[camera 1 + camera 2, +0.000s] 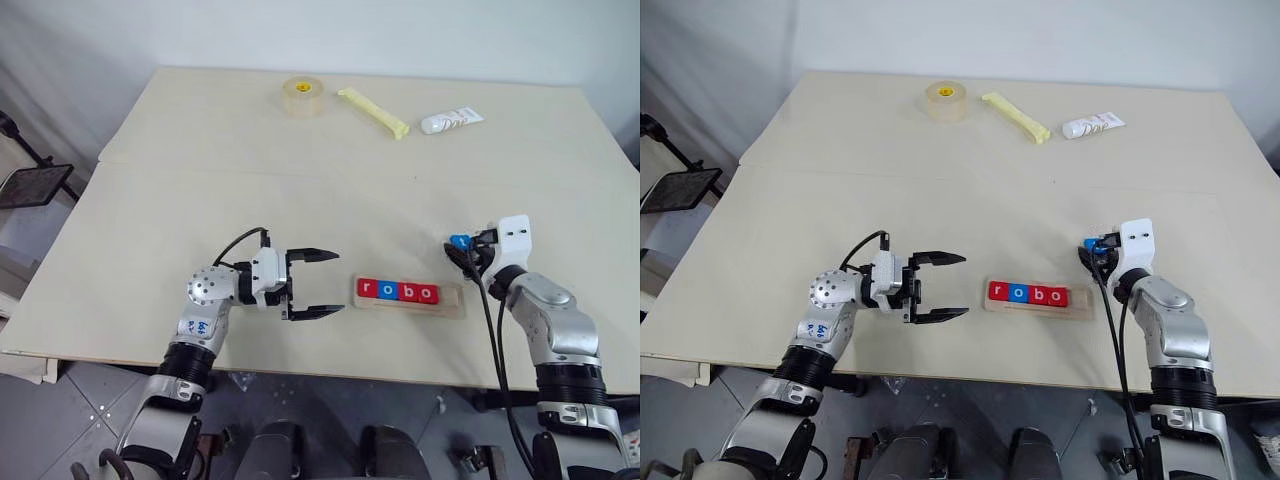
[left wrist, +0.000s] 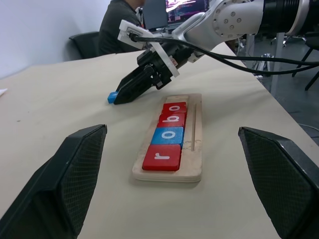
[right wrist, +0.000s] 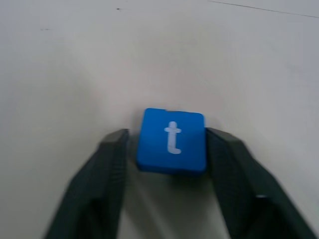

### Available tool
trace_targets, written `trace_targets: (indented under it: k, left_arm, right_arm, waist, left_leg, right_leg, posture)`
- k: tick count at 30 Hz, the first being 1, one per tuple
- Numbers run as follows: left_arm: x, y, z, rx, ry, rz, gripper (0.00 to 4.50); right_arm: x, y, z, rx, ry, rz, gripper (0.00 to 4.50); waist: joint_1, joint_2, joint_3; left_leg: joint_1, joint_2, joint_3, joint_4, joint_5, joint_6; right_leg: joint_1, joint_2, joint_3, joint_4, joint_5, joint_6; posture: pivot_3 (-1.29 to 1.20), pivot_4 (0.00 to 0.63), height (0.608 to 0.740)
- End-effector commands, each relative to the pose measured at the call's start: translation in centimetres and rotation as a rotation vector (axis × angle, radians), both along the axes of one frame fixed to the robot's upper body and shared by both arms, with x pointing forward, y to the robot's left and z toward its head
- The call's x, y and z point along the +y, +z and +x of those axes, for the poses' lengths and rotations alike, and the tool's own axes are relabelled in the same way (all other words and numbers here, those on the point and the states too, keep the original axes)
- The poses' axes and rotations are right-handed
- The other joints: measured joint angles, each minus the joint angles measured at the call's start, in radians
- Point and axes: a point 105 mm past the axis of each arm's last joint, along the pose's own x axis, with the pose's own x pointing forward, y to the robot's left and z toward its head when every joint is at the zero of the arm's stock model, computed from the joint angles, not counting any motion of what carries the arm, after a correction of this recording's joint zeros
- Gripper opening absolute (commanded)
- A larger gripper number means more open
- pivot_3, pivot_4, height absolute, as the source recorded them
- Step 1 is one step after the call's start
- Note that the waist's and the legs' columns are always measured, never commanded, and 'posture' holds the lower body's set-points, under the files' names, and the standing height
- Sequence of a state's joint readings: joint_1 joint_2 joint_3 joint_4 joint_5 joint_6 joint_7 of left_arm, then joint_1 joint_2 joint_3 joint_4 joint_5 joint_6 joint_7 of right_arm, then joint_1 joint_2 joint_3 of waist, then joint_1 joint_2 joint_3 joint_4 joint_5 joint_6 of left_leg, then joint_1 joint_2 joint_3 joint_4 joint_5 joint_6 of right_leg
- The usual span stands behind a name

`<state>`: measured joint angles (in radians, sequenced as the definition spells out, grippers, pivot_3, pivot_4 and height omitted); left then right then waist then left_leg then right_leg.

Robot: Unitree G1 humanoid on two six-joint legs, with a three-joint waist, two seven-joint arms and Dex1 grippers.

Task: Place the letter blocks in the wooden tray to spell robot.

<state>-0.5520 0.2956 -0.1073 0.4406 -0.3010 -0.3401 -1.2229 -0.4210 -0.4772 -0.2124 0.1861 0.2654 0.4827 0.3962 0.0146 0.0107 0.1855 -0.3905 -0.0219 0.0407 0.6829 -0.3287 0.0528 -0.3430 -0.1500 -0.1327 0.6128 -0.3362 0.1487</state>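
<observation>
Four tiles seated in the tray, the blue t between the right jaws on the table.

Head views: wooden tray point(image 1: 412, 298) at 6 o'clock on the table point(image 1: 300, 180), bearing r point(image 1: 367, 289), o point(image 1: 387, 291), b point(image 1: 407, 292), o point(image 1: 427, 293) in a row, last slot bare; left gripper point(image 1: 318, 285) at 9 o'clock of the tray, spread wide and empty; right gripper point(image 1: 462, 250) at 2 o'clock of the tray, at the blue t tile point(image 1: 459, 241); tape roll point(image 1: 303, 96), yellow stick point(image 1: 373, 112) and white tube point(image 1: 451, 121) toward 12 o'clock.
Left wrist view: tray lengthwise, tiles along one side, right gripper's tips low at the blue tile beside the tray's far end.
Right wrist view: t tile point(image 3: 172, 141) flat on the table, one finger point(image 3: 224, 164) touching, a sliver of gap at the other; not yet clenched.
</observation>
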Motion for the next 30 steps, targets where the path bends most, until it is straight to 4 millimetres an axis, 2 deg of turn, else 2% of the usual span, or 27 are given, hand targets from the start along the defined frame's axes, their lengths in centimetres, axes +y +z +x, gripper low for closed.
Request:
trace_targets:
  k: [1, 3, 7, 11, 14, 19, 25, 30]
  left_arm:
    - [-0.2, 0.7, 0.0, -0.044, -0.011, 0.000, 4.50]
    - [-0.2, 0.7, 0.0, -0.045, -0.011, 0.000, 4.50]
    - [0.0, 0.7, -0.2, -0.045, -0.013, 0.001, 4.50]
    - [0.3, 0.5, -0.4, -0.041, -0.016, 0.004, 4.50]
    - [0.4, 0.4, -0.5, -0.037, -0.023, 0.012, 4.50]
    - [0.4, 0.3, -0.6, -0.035, -0.032, 0.016, 4.50]
    - [0.0, 0.5, -0.4, -0.039, -0.042, 0.015, 4.50]
    - [0.1, 0.5, -0.4, -0.042, -0.043, 0.018, 4.50]
  right_arm:
    - [-1.3, 1.7, -0.3, -0.071, -0.080, 0.011, 1.47]
    - [-1.9, 2.6, -0.9, -0.105, -0.109, 0.018, 1.48]
    - [-3.1, 4.1, -3.6, -0.156, -0.151, 0.004, 1.48]
    - [-4.0, 4.2, -6.9, -0.150, -0.195, -0.006, 1.48]
    - [-4.6, 3.1, -9.4, -0.115, -0.244, 0.009, 1.48]
    - [-4.6, 0.9, -12.3, -0.053, -0.296, 0.027, 1.48]
    - [-4.6, -0.8, -12.5, -0.014, -0.317, 0.061, 1.48]
    - [-4.1, -0.8, -12.2, -0.026, -0.290, 0.065, 3.19]
  waist:
    - [0.000, 0.000, 0.000]
    - [0.004, 0.000, 0.000]
    - [0.009, 0.000, 0.000]
    - [0.011, 0.000, 0.000]
    - [0.010, 0.000, 0.000]
    - [0.010, 0.001, 0.000]
    - [0.008, 0.001, 0.000]
    - [0.008, 0.001, 0.000]
  left_leg:
    - [0.000, 0.000, 0.000, 0.000, 0.000, 0.000]
    - [0.000, 0.000, 0.000, 0.000, 0.000, 0.000]
    - [0.000, 0.000, 0.000, -0.001, 0.000, 0.000]
    - [0.000, 0.000, 0.000, -0.001, 0.000, 0.000]
    - [0.000, 0.000, 0.001, -0.001, 0.000, 0.000]
    - [0.001, 0.000, 0.002, -0.001, 0.000, 0.000]
    - [0.002, 0.000, 0.005, -0.001, 0.000, 0.000]
    - [0.002, 0.000, 0.004, -0.001, 0.000, 0.000]
  right_leg:
    - [0.000, 0.000, 0.000, 0.000, 0.000, 0.000]
    - [-0.001, 0.000, 0.000, 0.000, 0.000, 0.000]
    - [-0.001, 0.000, 0.000, 0.000, 0.000, 0.000]
    - [-0.001, 0.000, 0.000, 0.000, 0.000, 0.000]
    - [-0.001, 0.000, 0.001, 0.000, 0.000, 0.000]
    - [0.000, 0.000, 0.002, 0.000, 0.000, 0.000]
    - [-0.001, 0.000, 0.005, 0.000, 0.000, 0.000]
    - [-0.001, 0.000, 0.005, 0.000, 0.000, 0.000]
  posture:
    - [0.00, 0.150, 0.740]
    - [0.00, 0.150, 0.740]
    - [0.00, 0.150, 0.740]
    - [0.00, 0.150, 0.740]
    - [0.00, 0.150, 0.740]
    - [0.00, 0.150, 0.740]
    - [0.00, 0.150, 0.740]
    - [0.00, 0.150, 0.740]
